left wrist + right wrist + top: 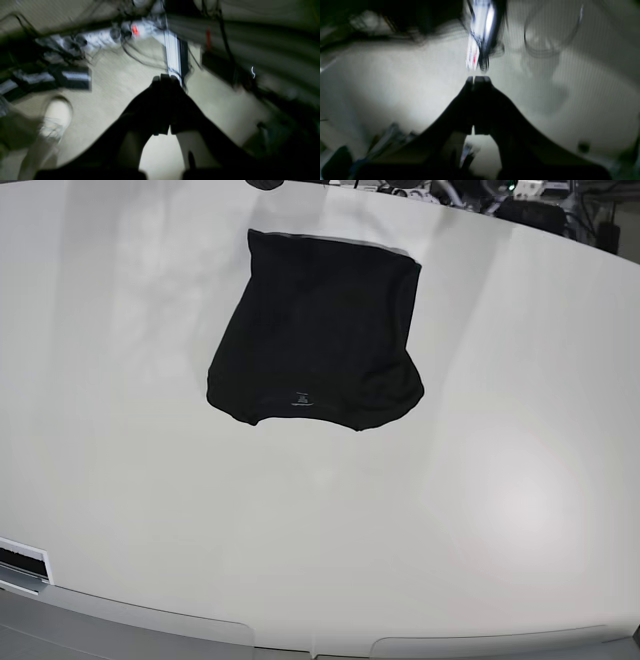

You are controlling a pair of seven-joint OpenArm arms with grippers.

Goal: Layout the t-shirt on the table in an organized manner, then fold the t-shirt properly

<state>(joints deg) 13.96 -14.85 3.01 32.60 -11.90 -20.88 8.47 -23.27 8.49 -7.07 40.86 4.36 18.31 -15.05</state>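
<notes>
We see the black t-shirt lying folded into a compact, roughly square bundle on the far middle of the white table, its tiny white label mark facing us near the front edge. Both arms are off the tabletop: the left gripper is pinched closed on nothing, and the right gripper likewise, over blurred floor and cables.
</notes>
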